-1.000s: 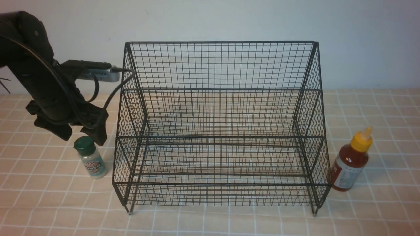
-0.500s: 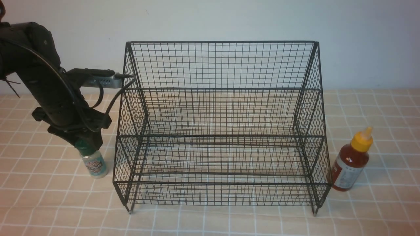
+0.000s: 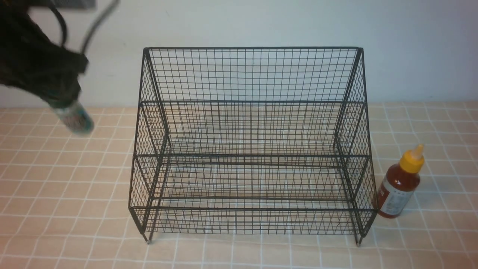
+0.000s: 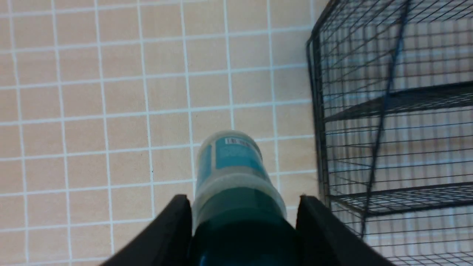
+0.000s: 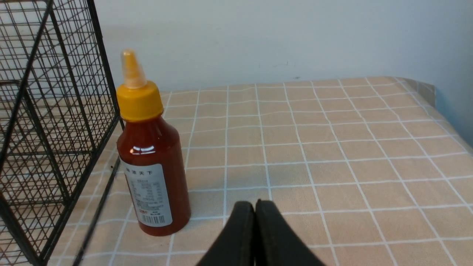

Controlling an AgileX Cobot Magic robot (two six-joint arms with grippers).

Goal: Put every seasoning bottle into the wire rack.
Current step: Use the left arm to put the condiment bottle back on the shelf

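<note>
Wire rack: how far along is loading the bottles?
Done: nothing; the wire rack holds no bottle. In hand: left jaws grip the green-capped shaker by its cap, airborne left of the rack. Left: placing it, then the red sauce bottle standing by the rack's right side.

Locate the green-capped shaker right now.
In the front view the shaker hangs in the left gripper, off the table, on the left side beside the rack's upper part.
</note>
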